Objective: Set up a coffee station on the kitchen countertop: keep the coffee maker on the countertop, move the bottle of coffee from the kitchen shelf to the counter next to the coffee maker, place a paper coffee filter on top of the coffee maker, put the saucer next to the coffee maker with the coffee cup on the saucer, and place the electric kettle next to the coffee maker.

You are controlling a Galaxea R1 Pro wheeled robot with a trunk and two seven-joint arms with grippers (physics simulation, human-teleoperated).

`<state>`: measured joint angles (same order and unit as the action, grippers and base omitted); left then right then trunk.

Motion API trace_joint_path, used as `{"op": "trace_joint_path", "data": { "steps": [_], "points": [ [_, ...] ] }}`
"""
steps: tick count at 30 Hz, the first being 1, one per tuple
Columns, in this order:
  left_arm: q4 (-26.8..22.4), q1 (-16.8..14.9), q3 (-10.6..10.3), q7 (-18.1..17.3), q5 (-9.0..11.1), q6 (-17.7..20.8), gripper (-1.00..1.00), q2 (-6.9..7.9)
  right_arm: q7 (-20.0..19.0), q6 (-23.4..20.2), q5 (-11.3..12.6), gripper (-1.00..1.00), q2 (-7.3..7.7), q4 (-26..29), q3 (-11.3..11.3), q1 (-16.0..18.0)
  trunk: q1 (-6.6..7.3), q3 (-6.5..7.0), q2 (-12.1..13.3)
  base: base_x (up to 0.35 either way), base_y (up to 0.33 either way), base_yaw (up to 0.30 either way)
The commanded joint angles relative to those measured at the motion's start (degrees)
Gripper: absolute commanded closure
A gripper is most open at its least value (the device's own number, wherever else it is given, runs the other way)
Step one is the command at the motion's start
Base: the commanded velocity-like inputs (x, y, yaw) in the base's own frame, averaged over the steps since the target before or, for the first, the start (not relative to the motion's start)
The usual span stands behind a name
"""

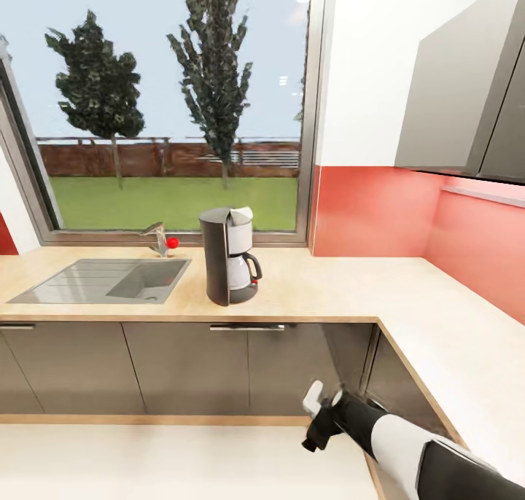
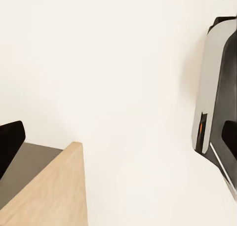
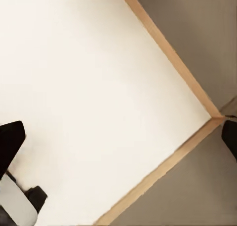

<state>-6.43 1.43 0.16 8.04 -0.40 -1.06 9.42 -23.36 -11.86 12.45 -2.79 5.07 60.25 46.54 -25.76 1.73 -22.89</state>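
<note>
The coffee maker (image 1: pixel 230 256) stands upright on the wooden worktop (image 1: pixel 343 285), just right of the sink (image 1: pixel 102 280) and in front of the window (image 1: pixel 168 106). Its glass pot with a black handle sits in the base, and a white paper coffee filter lies on top. A tap (image 1: pixel 157 237) with a red knob stands at the far edge of the sink, left of the coffee maker. The worktop runs along the far wall and turns toward the near right, with a red wall above it and grey wall cupboards (image 1: pixel 467 92) at the upper right. Grey cupboard doors (image 1: pixel 182 369) sit below the worktop, above a pale floor (image 1: pixel 146 460).

The right tool (image 1: pixel 319 416) hangs low at the near right, over the floor by the corner cupboards, and holds nothing; how far its fingers are apart I cannot tell. In the left wrist view, dark fingertips (image 2: pixel 10 144) at the edges frame pale floor, empty between them, though how wide that tool stands I cannot tell.
</note>
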Motion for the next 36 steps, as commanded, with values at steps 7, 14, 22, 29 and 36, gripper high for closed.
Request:
{"op": "trace_joint_path", "data": {
  "steps": [7,14,22,29,36],
  "points": [
    [-2.2,0.1,0.2,0.1,0.0,-0.1,-1.00,-0.27,14.1,4.1,23.1,-1.00,0.03,-1.4,0.3,-8.7,-0.02,0.01,0.0,0.000,0.000,0.000],
    [-2.5,0.1,0.3,0.1,0.1,-0.9,-1.00,-1.44,21.0,6.5,34.9,-1.00,0.07,-1.8,0.3,-15.9,-0.02,0.01,0.0,0.000,0.000,0.000],
    [-1.7,0.1,0.5,0.1,0.5,-8.9,-1.00,-1.66,21.2,6.9,36.2,-1.00,-0.01,-1.9,0.3,-19.7,-0.02,0.01,0.0,0.000,0.000,0.000],
    [-1.7,0.1,0.7,0.1,0.7,-10.3,-1.00,-1.67,21.2,6.9,36.2,-1.00,-0.03,-1.8,0.3,-20.4,-0.02,0.01,0.0,0.000,0.000,0.000],
    [-1.7,0.1,0.7,0.1,0.7,-10.4,-1.00,-1.68,21.2,6.9,36.3,-1.00,-0.02,-1.7,0.3,-20.4,-0.02,0.01,0.0,0.000,0.000,0.000]
  ]
}}
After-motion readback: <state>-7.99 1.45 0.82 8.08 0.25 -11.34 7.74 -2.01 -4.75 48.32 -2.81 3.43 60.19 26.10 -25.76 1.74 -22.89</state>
